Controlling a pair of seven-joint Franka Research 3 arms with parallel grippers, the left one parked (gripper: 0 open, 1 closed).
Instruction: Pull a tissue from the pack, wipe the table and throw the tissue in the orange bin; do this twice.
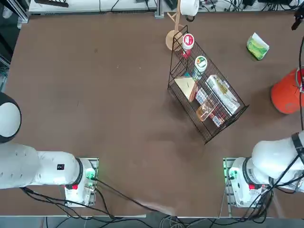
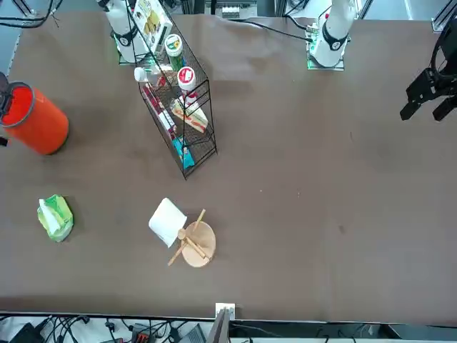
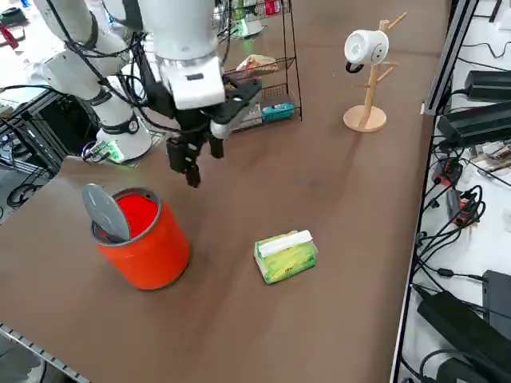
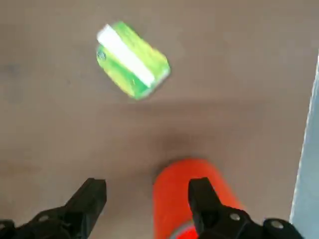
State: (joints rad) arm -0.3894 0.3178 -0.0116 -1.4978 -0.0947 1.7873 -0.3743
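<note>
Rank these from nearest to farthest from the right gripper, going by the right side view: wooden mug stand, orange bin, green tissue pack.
From the right gripper:
1. Orange bin, at the robot's right.
2. Green tissue pack, farther out across the table.
3. Wooden mug stand, by the far edge, beyond the basket.

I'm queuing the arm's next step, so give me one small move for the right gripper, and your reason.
Probably move the open right gripper over the green pack to line up with the white strip on it: the fingers are apart with nothing between them, above the table near the orange bin, and the pack lies ahead.
</note>
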